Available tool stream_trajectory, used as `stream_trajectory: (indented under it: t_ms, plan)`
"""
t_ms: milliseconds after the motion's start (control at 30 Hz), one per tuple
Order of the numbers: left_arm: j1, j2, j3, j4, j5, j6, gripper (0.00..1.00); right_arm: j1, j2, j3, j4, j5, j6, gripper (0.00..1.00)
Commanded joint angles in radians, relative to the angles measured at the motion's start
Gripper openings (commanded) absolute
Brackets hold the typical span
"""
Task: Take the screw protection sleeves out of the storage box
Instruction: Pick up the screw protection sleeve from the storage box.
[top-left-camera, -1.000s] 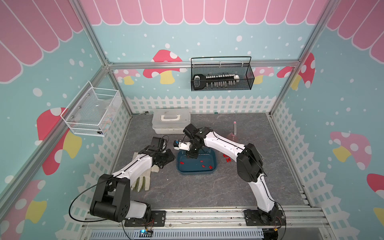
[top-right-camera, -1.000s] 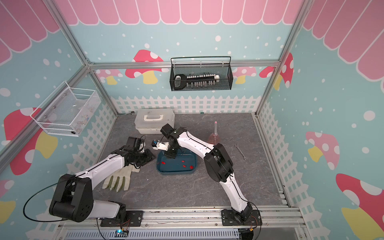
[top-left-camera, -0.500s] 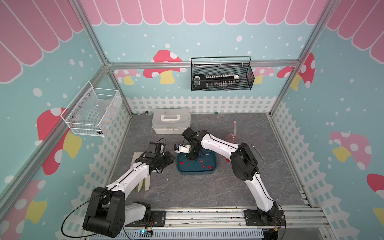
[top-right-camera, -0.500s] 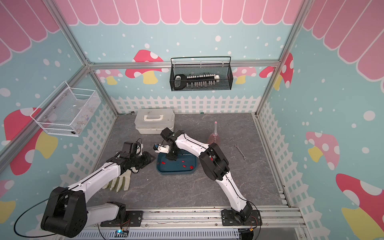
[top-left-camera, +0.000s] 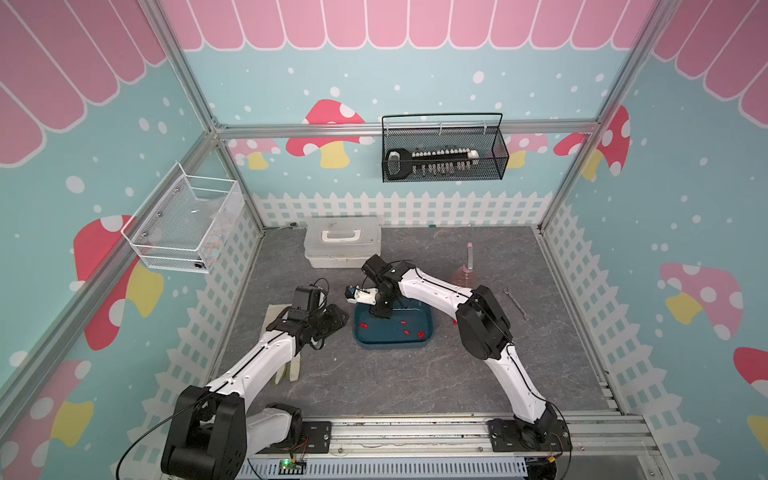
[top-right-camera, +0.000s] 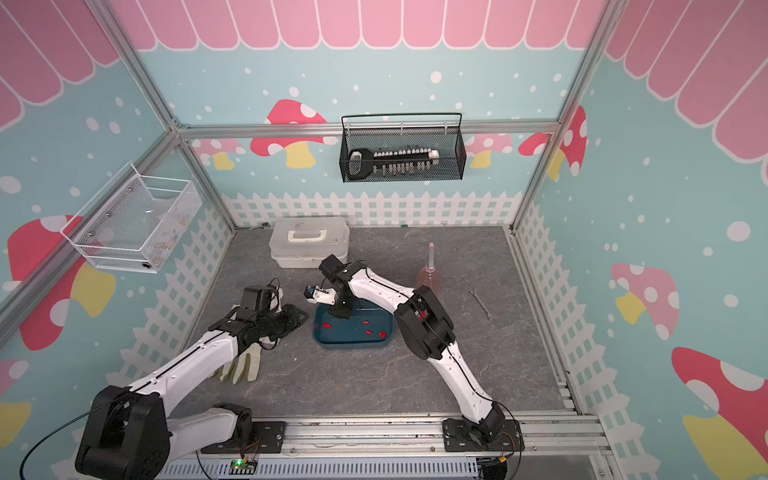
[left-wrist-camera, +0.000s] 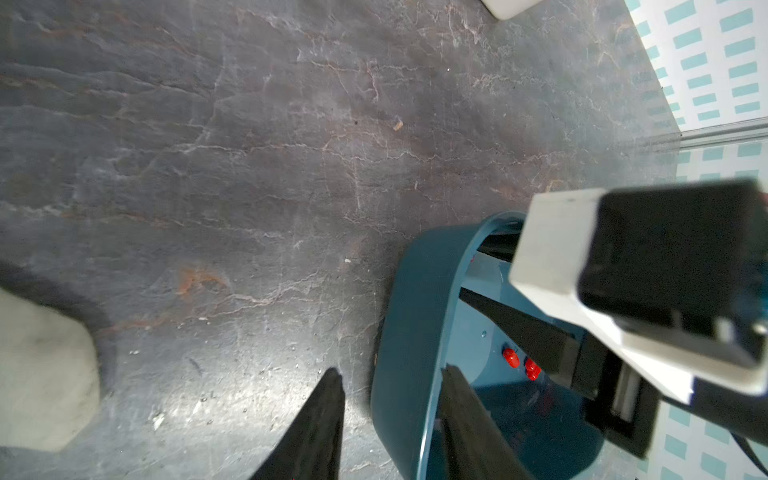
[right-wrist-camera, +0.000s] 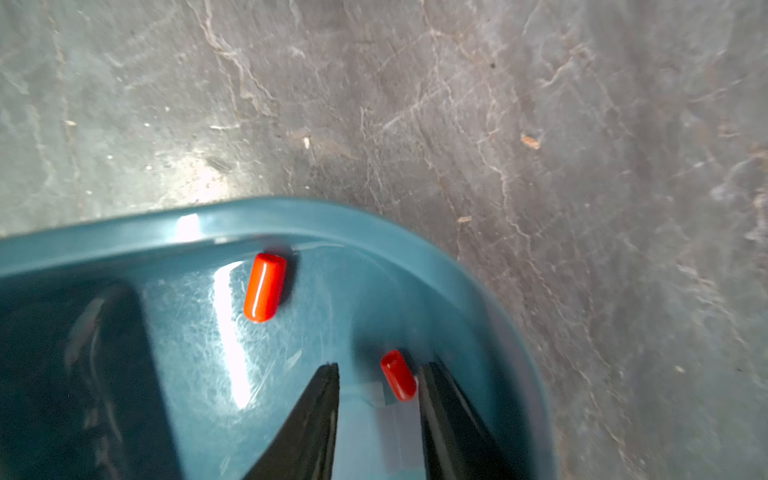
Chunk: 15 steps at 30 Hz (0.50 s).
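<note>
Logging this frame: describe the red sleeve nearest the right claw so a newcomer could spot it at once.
Find the teal storage box mid-floor; the right claw reaches into one rounded corner. Two red sleeves lie there: the nearer sleeve sits between the claw's open fingers, close beside one, while the other sleeve lies apart by the box wall.

Grey slate tabletop (top-left-camera: 374, 382): storage box (top-left-camera: 390, 344), white case (top-left-camera: 343, 249), glove (top-left-camera: 291, 370), funnel (top-left-camera: 465, 274), wrench (top-left-camera: 516, 304).
</note>
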Motion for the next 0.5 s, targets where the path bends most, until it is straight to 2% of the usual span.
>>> stream_trajectory:
  t_ms: [0, 467]
  plan:
    - [0.004, -0.011, -0.014, 0.015, -0.01, -0.007, 0.41, -0.002, 0.03, 0.001, 0.016, 0.007, -0.014, 0.37]
    - [0.003, 0.002, -0.01, 0.015, -0.011, -0.009, 0.41, -0.004, 0.004, -0.053, 0.082, 0.082, -0.028, 0.36]
